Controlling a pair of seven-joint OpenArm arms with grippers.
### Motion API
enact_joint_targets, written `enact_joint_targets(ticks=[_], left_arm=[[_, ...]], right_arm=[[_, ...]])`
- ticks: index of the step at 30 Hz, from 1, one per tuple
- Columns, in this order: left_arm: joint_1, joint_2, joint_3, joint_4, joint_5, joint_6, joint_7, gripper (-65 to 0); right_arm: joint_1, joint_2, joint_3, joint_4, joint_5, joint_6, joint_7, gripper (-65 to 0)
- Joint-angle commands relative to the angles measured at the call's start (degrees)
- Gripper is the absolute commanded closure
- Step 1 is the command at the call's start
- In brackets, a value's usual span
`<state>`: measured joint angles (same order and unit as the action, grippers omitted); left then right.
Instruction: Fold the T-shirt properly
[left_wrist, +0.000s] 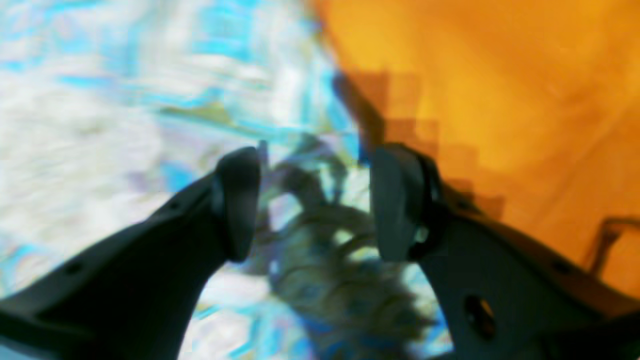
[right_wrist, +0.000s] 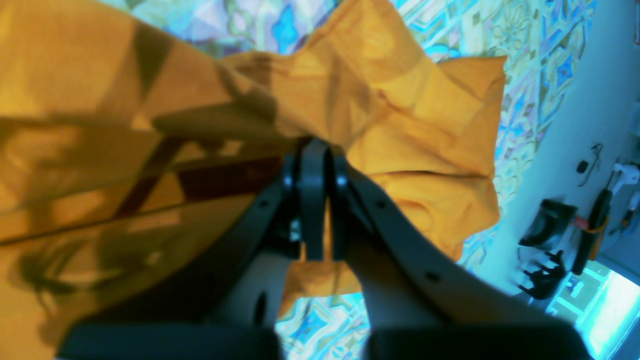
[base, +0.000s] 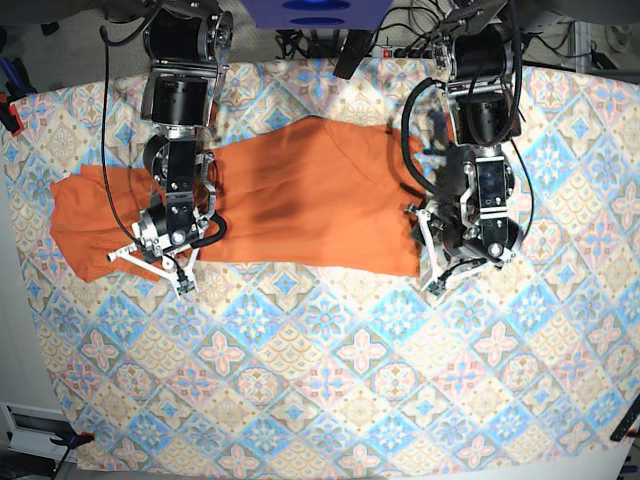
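Note:
The orange T-shirt lies spread lengthwise across the patterned cloth, partly folded, with one bunched end at the left. My right gripper is at that left end near the front hem. In the right wrist view it is shut on a pinch of the orange fabric, which drapes around its fingers. My left gripper stands just off the T-shirt's right edge. In the blurred left wrist view it is open, with only patterned cloth between its fingers and the T-shirt to the right.
The blue-pink-cream tile-patterned cloth covers the whole table. Cables and arm bases crowd the back edge. Dark tools lie on the pale floor beyond the table's side.

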<state>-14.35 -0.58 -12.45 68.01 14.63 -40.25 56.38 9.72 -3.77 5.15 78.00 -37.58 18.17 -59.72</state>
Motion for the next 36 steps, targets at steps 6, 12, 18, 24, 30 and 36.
enact_joint_targets(ticks=[6,12,18,24,30,36], left_arm=[[-2.57,-0.08,0.62,-1.94,-6.06,0.25,-0.42,-35.0],[-2.49,0.18,1.24,-1.94,-9.75,0.25,2.13,-35.0],[-1.26,-0.17,8.45,-1.94,-14.68,0.25,2.48,-33.9],[-0.9,-0.17,8.8,-2.03,-15.29,0.25,2.13,-20.3],[-0.9,-1.57,8.71,-2.03,-15.38,0.25,2.04,-11.1],[0.06,-2.28,8.71,-1.24,-16.17,0.25,2.04,-8.3]], right_arm=[[1.23,0.3,-0.18,0.99,-0.88,-0.28,0.25,-0.2],[1.23,0.3,-0.27,0.99,-0.88,-0.28,0.25,-0.2],[1.23,0.3,-0.27,0.99,-0.88,-0.28,0.25,-0.2],[1.05,0.3,-0.27,0.99,-0.88,-0.28,0.25,-0.2],[0.17,0.39,-0.27,1.17,-0.88,-0.28,0.25,-0.2],[0.09,0.39,0.17,1.61,-0.88,-0.28,0.25,-0.1]])
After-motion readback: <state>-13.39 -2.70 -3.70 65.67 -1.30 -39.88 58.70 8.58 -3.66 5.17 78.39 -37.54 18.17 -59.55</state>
